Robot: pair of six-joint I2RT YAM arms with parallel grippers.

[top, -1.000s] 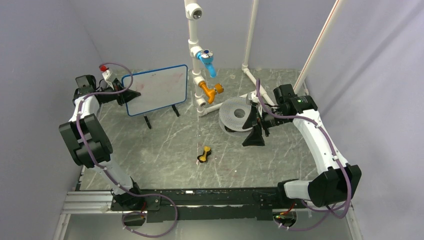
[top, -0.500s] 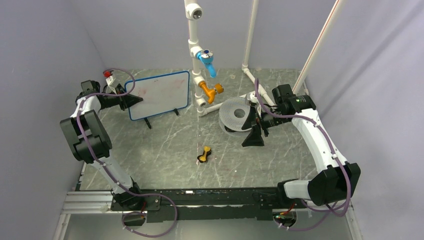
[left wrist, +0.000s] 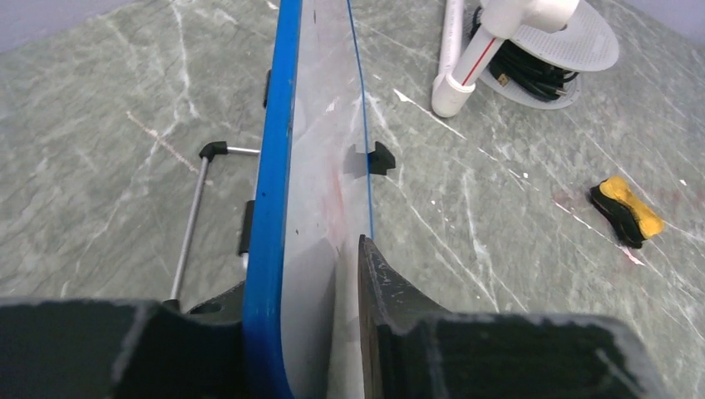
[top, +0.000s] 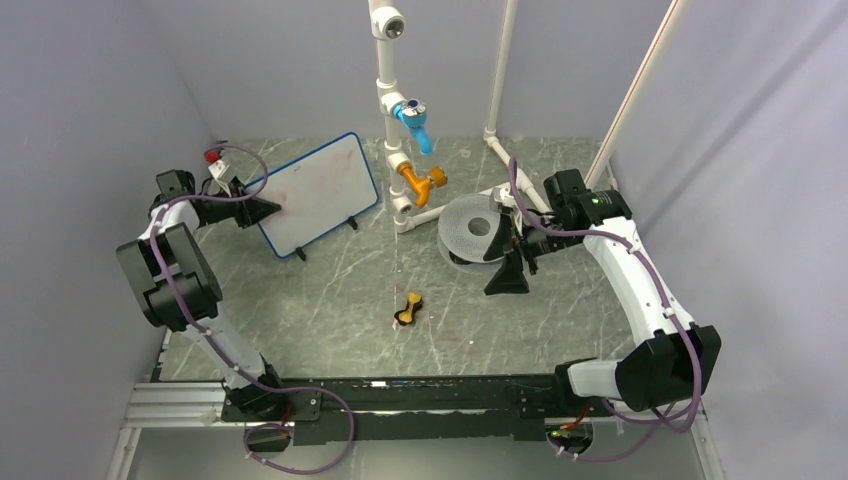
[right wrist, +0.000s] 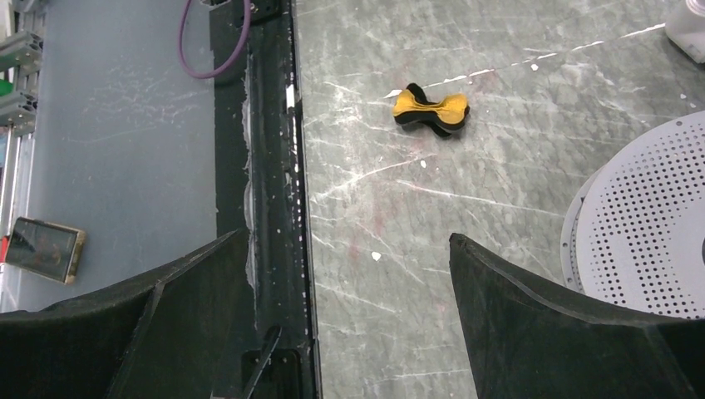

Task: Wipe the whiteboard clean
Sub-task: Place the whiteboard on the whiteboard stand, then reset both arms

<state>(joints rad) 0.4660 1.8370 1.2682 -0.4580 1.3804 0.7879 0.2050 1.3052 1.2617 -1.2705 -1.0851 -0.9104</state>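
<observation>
My left claw (top: 272, 207) sits at the edge of the whiteboard (top: 318, 192) that faces away from the white pipe stand (top: 388, 90). Its two fingers straddle the thin blue frame, one on the back and one on the white face. From my wrist I see the board edge-on between them, but I cannot tell whether they are pinching it or have slackened off. The whiteboard stands just left of the pipe stand on the grey marbled table (top: 330, 330), propped on thin black legs and turned at a slant, with its far corner close to the pipe. Faint pink smears show across its face. My right claw (right wrist: 347, 237) is spread wide with nothing between its fingers. It hangs over the table to the right of the pipe stand, just past the round grey perforated disc (top: 470, 228) that lies by the stand's foot. A small yellow-and-black piece (top: 407, 309) lies on the table well in front of the pipe stand, apart from both claws.
</observation>
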